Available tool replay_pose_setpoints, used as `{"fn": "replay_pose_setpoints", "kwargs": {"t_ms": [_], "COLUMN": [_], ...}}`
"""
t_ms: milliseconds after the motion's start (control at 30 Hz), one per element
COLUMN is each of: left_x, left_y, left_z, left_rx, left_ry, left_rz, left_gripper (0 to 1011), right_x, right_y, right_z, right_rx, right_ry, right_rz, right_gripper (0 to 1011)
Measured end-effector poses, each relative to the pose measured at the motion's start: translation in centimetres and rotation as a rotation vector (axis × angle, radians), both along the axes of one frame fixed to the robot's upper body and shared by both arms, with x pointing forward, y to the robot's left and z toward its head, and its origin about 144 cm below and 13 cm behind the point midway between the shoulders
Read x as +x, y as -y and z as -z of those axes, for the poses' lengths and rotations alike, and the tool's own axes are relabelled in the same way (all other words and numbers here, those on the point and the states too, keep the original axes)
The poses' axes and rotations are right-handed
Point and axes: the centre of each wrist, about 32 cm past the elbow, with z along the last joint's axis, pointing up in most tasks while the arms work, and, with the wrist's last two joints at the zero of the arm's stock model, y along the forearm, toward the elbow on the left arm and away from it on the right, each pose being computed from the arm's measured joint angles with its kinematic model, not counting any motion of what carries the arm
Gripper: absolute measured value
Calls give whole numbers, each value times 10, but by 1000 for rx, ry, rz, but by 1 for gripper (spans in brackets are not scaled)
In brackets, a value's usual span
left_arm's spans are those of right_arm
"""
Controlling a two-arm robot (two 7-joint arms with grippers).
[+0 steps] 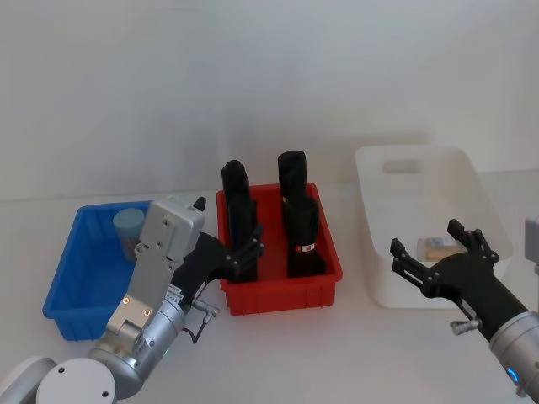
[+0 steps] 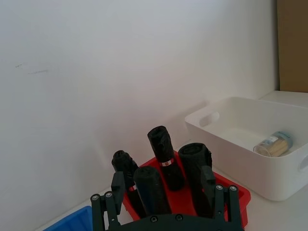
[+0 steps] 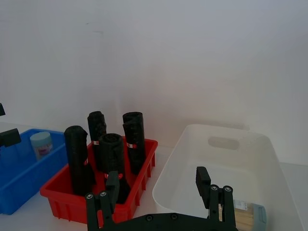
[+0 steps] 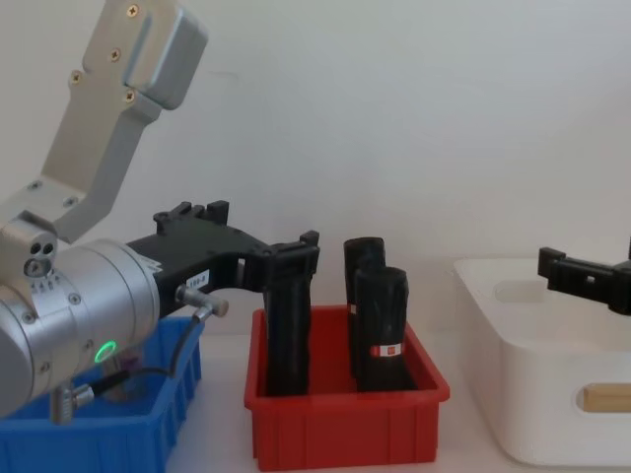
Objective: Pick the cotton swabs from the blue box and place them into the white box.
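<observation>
Swinging the left arm over to the blue box is where trouble could start, I judge. The white box, the biggest thing here, holds one jar of cotton swabs lying on its side. The right gripper hangs above its near wall, fingers spread wide, holding nothing. The red bin sits between the two boxes. The left gripper, also wide open and empty, hovers at its near left corner, close to the black rolls, so a careless sweep could topple one. In the blue box a second jar stands upright near the far wall, small and clear with a pale blue-grey cap.
</observation>
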Motion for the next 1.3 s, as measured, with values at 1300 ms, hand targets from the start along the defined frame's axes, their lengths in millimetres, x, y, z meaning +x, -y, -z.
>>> {"fn": "replay_pose_setpoints", "kwargs": {"t_ms": [1300], "left_x": [0], "left_y": [0], "left_z": [0], "left_rx": [0], "left_ry": [0], "left_rz": [0], "left_gripper": [1004], "right_x": [88], "right_y": [-13], "right_z": [21], "right_rx": [-45], "right_ry": [-35], "right_rz": [-157], "right_gripper": [1002]}}
